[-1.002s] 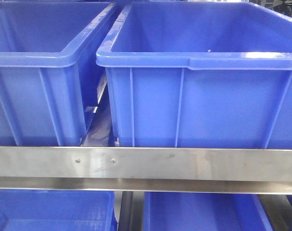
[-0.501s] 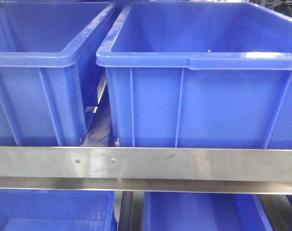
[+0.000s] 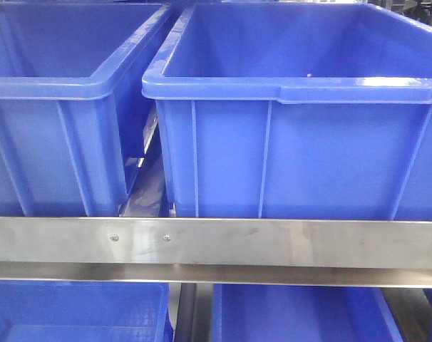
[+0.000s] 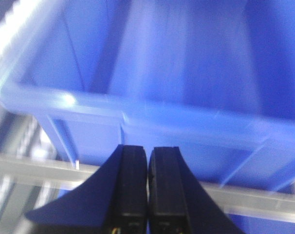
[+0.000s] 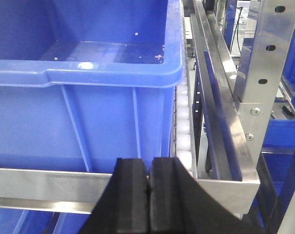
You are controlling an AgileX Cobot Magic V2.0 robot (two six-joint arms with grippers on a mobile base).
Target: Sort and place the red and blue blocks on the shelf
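Note:
No red or blue block shows in any view. The shelf (image 3: 273,242) crosses the front view as a brushed steel rail with two small screws; white rollers (image 5: 184,122) run along its right side. My left gripper (image 4: 148,148) is shut with nothing between its black fingers, hanging in front of a blue crate (image 4: 186,122) and the steel rail (image 4: 30,163). My right gripper (image 5: 148,161) is shut and empty too, just before the rail (image 5: 45,183) under the right crate (image 5: 89,112).
Two large blue crates (image 3: 59,107) (image 3: 294,142) stand side by side on the upper tier, with a narrow gap between them. More blue crates (image 3: 80,310) sit on the tier below. A steel upright (image 5: 262,63) with holes stands at the right.

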